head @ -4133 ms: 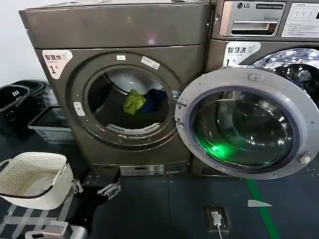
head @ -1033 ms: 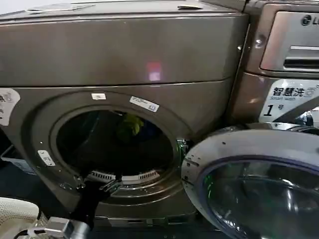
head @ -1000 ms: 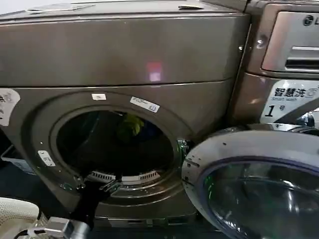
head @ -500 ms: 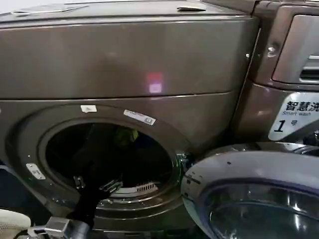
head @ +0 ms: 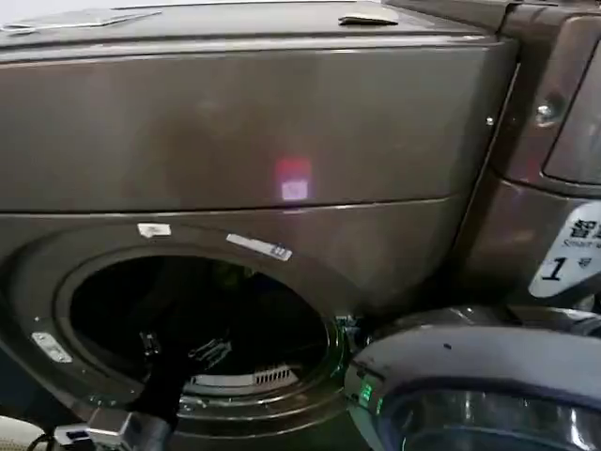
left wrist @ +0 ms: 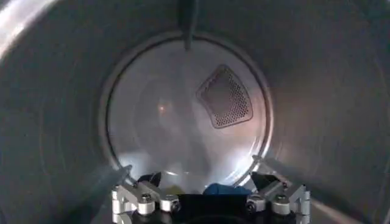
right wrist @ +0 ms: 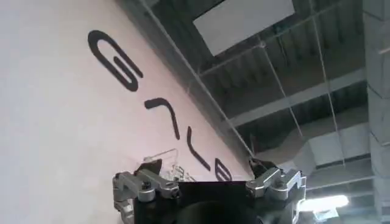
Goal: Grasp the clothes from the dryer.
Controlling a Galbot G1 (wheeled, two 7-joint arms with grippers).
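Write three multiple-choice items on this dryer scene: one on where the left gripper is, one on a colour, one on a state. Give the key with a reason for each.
1. Where is the left gripper?
A. Inside the drum of the dryer
B. On top of the dryer
C. Beside a basket

2. What colour is the garment seen between the left gripper's fingers in the left wrist view?
A. Red
B. Blue
C. White

3. How does the dryer's door stand?
A. Shut
B. Taken off
C. Swung open

Key: 1 A, the head view shows it past the porthole rim. 2 B, a blue patch lies low at the drum's back. 3 C, the porthole is uncovered, the door hanging to its right.
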